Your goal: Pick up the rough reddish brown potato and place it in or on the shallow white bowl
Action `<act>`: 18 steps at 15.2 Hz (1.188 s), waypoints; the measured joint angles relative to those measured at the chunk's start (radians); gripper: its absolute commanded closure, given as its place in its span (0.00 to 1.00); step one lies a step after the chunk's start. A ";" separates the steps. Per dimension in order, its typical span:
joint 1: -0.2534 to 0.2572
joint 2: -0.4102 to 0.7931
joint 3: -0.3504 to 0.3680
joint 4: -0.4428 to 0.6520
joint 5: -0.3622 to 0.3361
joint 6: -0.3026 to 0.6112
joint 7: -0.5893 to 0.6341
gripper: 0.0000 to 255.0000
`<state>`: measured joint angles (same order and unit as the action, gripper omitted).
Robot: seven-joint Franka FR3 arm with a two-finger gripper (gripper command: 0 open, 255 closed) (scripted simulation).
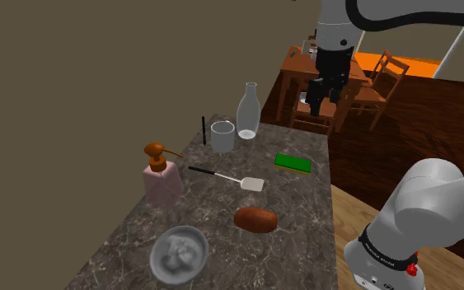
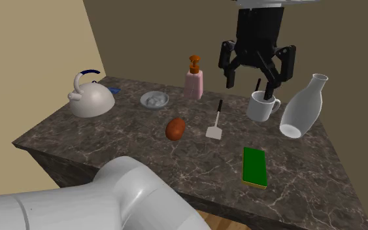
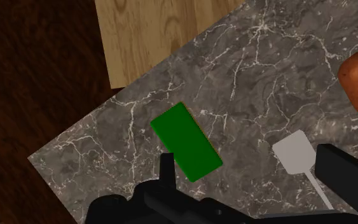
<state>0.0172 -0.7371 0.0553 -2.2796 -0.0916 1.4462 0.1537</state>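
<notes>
Approach step; grasp not yet made. The gripper (image 2: 251, 82) is seen high above the dark marble counter (image 2: 143, 153), over the end where the white mug (image 2: 262, 106) and the pale carafe (image 2: 303, 108) stand. Its fingers are spread wide and nothing is held between them. The reddish brown potato (image 2: 175, 129) is found lying on bare counter, well apart from the gripper and near the white spatula (image 2: 216, 124). The shallow white bowl (image 2: 144, 99) is set further along, near the pink soap dispenser (image 2: 194, 80). In the wrist view a flat green block (image 3: 185, 141) is framed beneath the hand, and the potato is seen off to one side, beyond the spatula's blade — alignment is judged not yet reached. Next move, as judged: the hand is to be carried across past the spatula, centred over the potato and lowered with the jaws open across its shorter width — a rounded body is expected to roll if clipped off-centre.
</notes>
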 measured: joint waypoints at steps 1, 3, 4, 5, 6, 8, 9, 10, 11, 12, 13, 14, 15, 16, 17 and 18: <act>0.000 0.000 0.000 0.000 0.000 0.000 0.000 0.00; 0.015 -0.013 0.008 -0.035 0.011 0.032 -0.006 0.00; 0.029 -0.026 0.022 -0.067 0.024 0.057 -0.001 0.00; 0.042 -0.030 0.030 -0.096 0.033 0.090 -0.003 0.00; 0.055 -0.039 0.038 -0.129 0.043 0.123 -0.007 0.00; 0.085 -0.051 0.060 -0.180 0.065 0.180 -0.009 0.00; 0.100 -0.064 0.070 -0.213 0.077 0.208 -0.011 0.00; 0.116 -0.073 0.080 -0.245 0.088 0.241 -0.014 0.00; 0.132 -0.078 0.091 -0.270 0.099 0.270 -0.016 0.00; 0.149 -0.081 0.106 -0.301 0.112 0.306 -0.015 0.00; 0.166 -0.080 0.119 -0.321 0.125 0.337 -0.016 0.00; 0.180 -0.070 0.131 -0.332 0.135 0.367 -0.018 0.00; 0.200 -0.078 0.146 -0.359 0.149 0.397 -0.017 0.00; 0.214 -0.061 0.159 -0.377 0.159 0.439 -0.019 0.00; 0.231 -0.060 0.172 -0.395 0.170 0.468 -0.021 0.00; 0.247 -0.059 0.182 -0.413 0.180 0.498 -0.027 0.00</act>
<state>0.2639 -0.7957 0.2368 -2.6930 0.0879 1.9445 0.1270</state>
